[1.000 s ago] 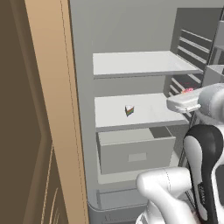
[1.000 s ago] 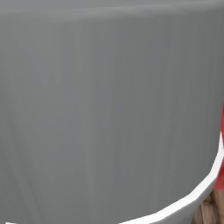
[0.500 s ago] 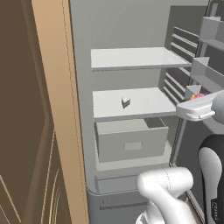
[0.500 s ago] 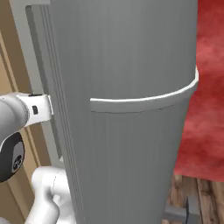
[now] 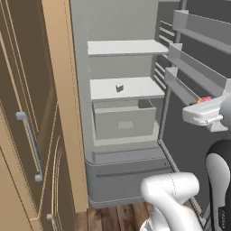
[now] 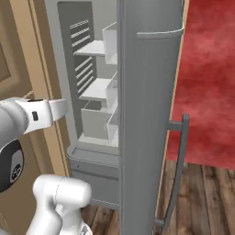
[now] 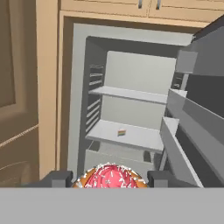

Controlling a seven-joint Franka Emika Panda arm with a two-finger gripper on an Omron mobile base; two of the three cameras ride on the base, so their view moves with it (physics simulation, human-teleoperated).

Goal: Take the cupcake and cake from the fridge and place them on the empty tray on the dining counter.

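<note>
While the cake (image 5: pixel 119 87) sits on the fridge (image 5: pixel 126 63) shelf, gripper (image 7: pixel 110 178) fingers clenched around the cupcake (image 7: pixel 110 176).

The base has rolled back from the fridge (image 5: pixel 126 113), so both base pictures have shifted. A second ago the right base view was filled with the grey door; now the whole door (image 6: pixel 147 114) shows, with red wall beside it. The shelves and drawer look farther off. The end effector (image 7: pixel 109 177) has pulled out and sits lower, with the cupcake (image 7: pixel 109 176) between its fingers. The cake (image 5: pixel 119 87) only looks moved because the camera did
</note>
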